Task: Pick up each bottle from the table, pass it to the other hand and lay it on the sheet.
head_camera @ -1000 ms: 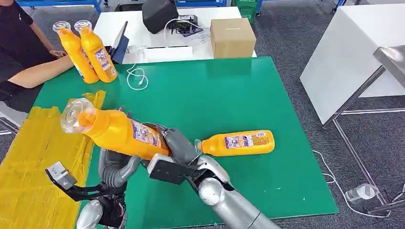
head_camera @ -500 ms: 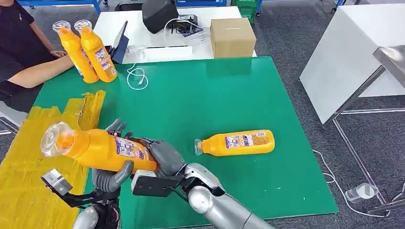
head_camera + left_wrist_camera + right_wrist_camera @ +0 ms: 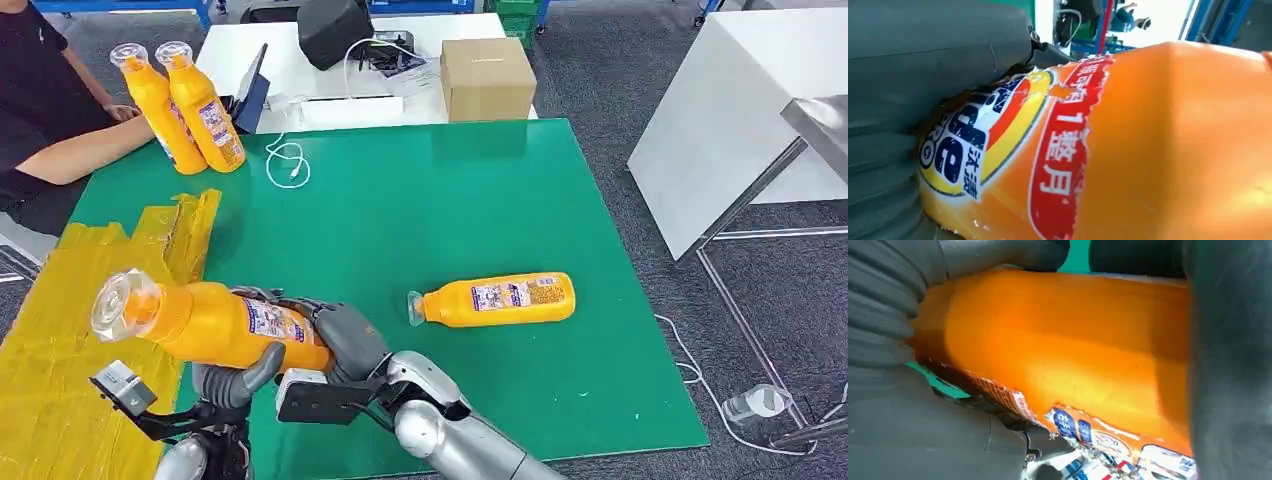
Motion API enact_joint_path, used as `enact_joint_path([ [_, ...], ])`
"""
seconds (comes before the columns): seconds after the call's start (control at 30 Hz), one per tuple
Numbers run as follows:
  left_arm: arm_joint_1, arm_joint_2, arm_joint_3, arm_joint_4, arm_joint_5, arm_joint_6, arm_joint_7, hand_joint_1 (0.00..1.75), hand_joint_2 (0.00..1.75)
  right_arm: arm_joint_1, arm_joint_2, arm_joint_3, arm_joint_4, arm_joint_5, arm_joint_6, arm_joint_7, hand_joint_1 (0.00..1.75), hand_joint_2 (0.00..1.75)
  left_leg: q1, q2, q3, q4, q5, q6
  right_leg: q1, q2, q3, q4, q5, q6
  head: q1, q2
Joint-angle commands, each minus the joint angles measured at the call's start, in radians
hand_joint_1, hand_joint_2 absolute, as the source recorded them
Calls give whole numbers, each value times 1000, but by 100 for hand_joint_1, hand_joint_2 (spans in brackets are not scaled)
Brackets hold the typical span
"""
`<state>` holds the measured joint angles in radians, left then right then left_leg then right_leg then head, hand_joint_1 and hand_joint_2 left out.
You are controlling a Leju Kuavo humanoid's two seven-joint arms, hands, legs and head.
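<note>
Here the held bottle (image 3: 215, 325) lies almost level above the near-left part of the green table (image 3: 450, 200), its clear cap pointing out over the yellow sheet (image 3: 70, 330). The left hand (image 3: 235, 375) cups it from beneath with the thumb curled up its side; the right hand (image 3: 340, 335) wraps its base end, and the wrist views show both hands pressed onto the orange wall. This looks like the handover itself. To do it well, I judge the left hand should close firmly around the middle before the right lets go, since the plastic is smooth, rounded and glossy, and the torn paper label offers little grip. A second bottle (image 3: 495, 300) lies on its side nearer the table's right edge, and two more bottles (image 3: 185, 105) stand at the far-left corner beside a person's arm (image 3: 70, 155). The sheet is crinkled and foil-like, covering the left edge.
</note>
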<state>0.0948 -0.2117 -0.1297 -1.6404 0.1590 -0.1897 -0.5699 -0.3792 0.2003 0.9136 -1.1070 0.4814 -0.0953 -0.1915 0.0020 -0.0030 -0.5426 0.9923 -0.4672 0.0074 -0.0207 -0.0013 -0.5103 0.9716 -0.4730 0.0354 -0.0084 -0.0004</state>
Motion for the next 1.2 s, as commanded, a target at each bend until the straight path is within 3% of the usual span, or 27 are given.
enact_joint_path([
  [0.03,-139,84,137,52,-240,191,-29,175,175,52,-165,-38,-173,100,-19,16,0,175,1,-5,0,-1,1,0,1,-5,2,-2,0,-1,0,0],
  [0.2,-153,84,198,87,-254,152,-40,175,175,62,-170,-56,-203,104,9,28,0,175,2,-2,0,0,1,-1,2,-2,2,-1,1,-2,0,0],
  [0.33,-180,146,296,153,-280,155,-23,175,175,52,-232,-66,-278,86,21,-3,0,175,2,-2,1,0,1,-1,3,-2,2,-1,1,-2,0,0],
  [0.43,-184,137,324,155,-294,131,-32,175,175,60,-236,-76,-293,85,29,-1,0,175,1,0,0,-1,1,-1,2,-1,2,0,0,-1,0,0],
  [0.57,-196,194,390,187,-534,319,-63,175,175,53,-307,-104,-373,85,19,-11,0,175,3,1,1,0,1,-1,4,0,3,-1,1,-2,0,0],
  [0.7,-219,250,433,285,-656,362,-65,175,175,17,-357,-152,-403,42,63,-11,0,175,2,-1,-1,0,1,-1,2,-2,2,0,1,-1,0,0],
  [0.83,-227,311,401,388,-887,467,-12,175,175,-19,-381,-168,-399,21,92,-7,0,175,2,1,0,0,1,-1,2,0,1,0,1,-2,0,0],
  [0.93,-273,340,363,515,-934,410,15,175,175,-33,-382,-183,-388,4,106,-8,0,175,1,-2,0,0,2,-1,1,-2,2,0,1,-1,0,0],
  [0.97,-276,364,310,549,-1059,468,57,175,175,-39,-382,-181,-387,2,112,-8,0,175,2,-2,0,0,2,-1,2,-3,2,-1,1,-2,0,0],
  [1.07,-288,366,224,606,-1233,557,119,175,175,-60,-384,-160,-378,2,132,1,0,175,1,-2,0,0,2,-1,2,-2,2,0,1,-2,0,0],
  [1.2,-301,364,149,630,-1290,549,140,175,175,-91,-372,-147,-358,-6,142,12,0,175,1,-3,-1,1,2,-1,1,-3,1,1,0,-1,0,0],
])
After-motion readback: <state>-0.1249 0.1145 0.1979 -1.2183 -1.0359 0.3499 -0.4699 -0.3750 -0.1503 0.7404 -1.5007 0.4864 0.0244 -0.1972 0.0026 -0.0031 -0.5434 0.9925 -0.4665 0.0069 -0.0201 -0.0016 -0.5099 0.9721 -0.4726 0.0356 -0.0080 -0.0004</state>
